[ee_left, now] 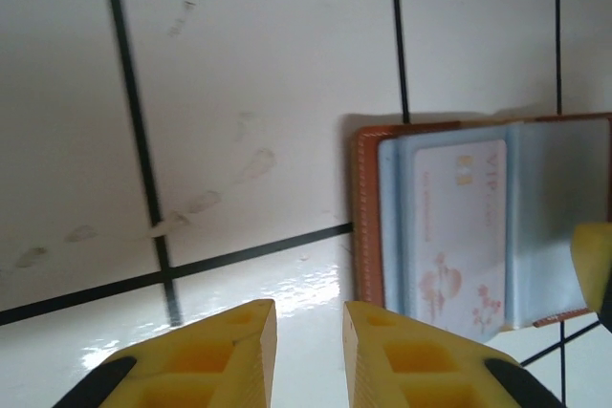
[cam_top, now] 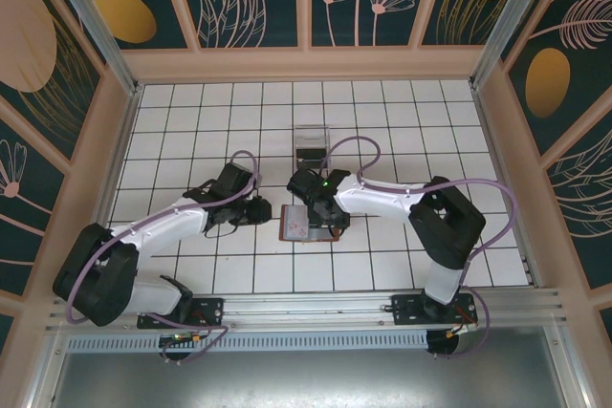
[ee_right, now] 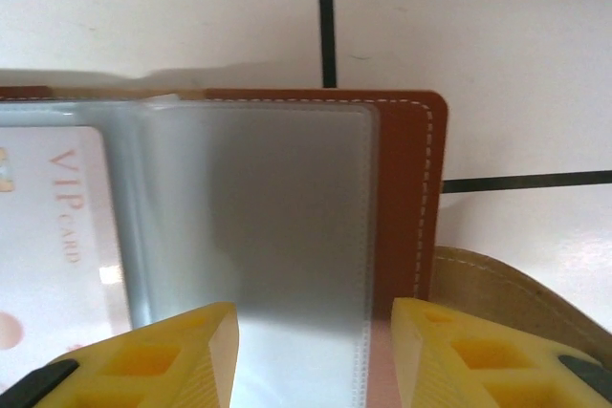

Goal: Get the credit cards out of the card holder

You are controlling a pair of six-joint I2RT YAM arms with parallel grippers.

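The brown card holder (cam_top: 295,226) lies open on the white tiles between both grippers, its grey-blue clear sleeves facing up. One pale credit card (ee_left: 457,231) marked VIP sits inside the left sleeve (ee_right: 53,236). My left gripper (ee_left: 310,317) hovers just left of the holder's brown edge (ee_left: 364,217), its jaws a narrow gap apart with only tile between them. My right gripper (ee_right: 316,317) is open low over the holder's right half, one finger over the clear sleeve (ee_right: 268,217) and the other by the brown border (ee_right: 409,188).
A clear plastic box (cam_top: 311,143) stands on the tiles just behind the holder. The holder's tan snap tab (ee_right: 521,298) sticks out at its right side. Wooden walls ring the tiled floor (cam_top: 191,121).
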